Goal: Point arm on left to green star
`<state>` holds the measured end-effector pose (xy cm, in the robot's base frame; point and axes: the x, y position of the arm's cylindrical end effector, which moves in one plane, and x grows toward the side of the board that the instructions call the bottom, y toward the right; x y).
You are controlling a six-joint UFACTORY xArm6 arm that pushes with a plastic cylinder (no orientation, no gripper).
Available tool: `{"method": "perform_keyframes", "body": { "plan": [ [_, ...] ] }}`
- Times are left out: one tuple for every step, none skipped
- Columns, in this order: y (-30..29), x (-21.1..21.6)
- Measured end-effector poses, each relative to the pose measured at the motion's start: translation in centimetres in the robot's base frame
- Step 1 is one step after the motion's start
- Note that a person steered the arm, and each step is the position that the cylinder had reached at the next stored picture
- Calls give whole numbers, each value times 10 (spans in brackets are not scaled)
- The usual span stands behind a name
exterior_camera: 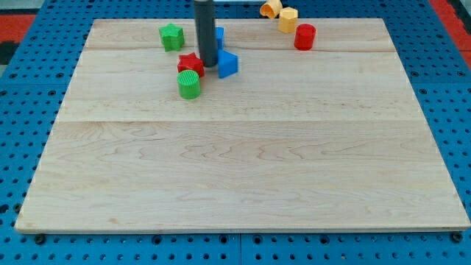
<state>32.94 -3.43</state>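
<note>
The green star (171,36) lies near the view's top left of the wooden board (243,169). My tip (208,65) is at the end of the dark rod that comes down from the view's top. It stands to the right of and below the green star, apart from it. The tip sits between the red star (190,64) on its left and a blue block (227,64) on its right, close to both. A green cylinder (189,85) stands just below the red star. A second blue block (218,37) is partly hidden behind the rod.
A red cylinder (305,36), a yellow-orange hexagonal block (288,19) and a yellow-orange curved block (271,8) sit at the view's top right. The board lies on a blue pegboard (22,110).
</note>
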Motion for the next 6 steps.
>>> {"method": "perform_keyframes", "body": {
  "plan": [
    [30,38],
    [77,91],
    [30,135],
    [-103,129],
    [-160,37],
    [-163,-59]
  ]
}}
